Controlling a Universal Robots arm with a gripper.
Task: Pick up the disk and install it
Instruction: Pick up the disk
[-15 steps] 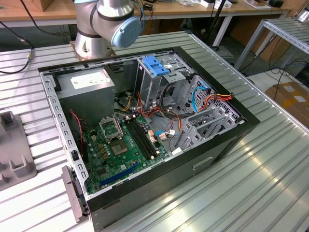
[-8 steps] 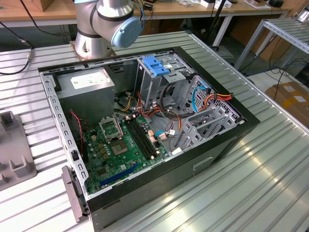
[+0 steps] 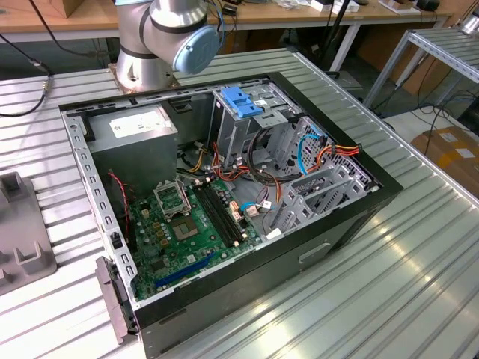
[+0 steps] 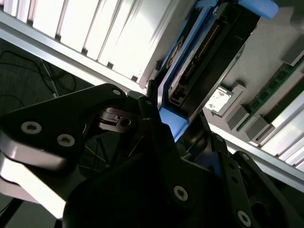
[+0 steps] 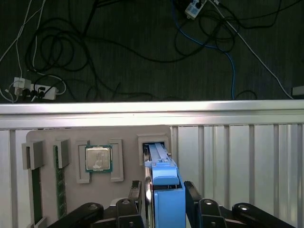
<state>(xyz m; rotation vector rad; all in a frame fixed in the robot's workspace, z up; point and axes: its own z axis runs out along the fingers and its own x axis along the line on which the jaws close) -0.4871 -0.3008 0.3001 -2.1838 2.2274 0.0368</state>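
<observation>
Ribbed metal table [image 5: 228, 156] bears a grey tray [image 5: 71, 135]; tool [image 5: 163, 184] straddles the upright disk [image 5: 166, 202] there.

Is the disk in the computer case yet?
No: in the first wrist view the disk is at the grey tray, beside the processor chip, right at the gripper.

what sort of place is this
Likely a robotics lab or workshop bench for computer assembly: a robot arm beside an open computer case on a ribbed metal table, its tool around a disk by a parts tray.
</observation>
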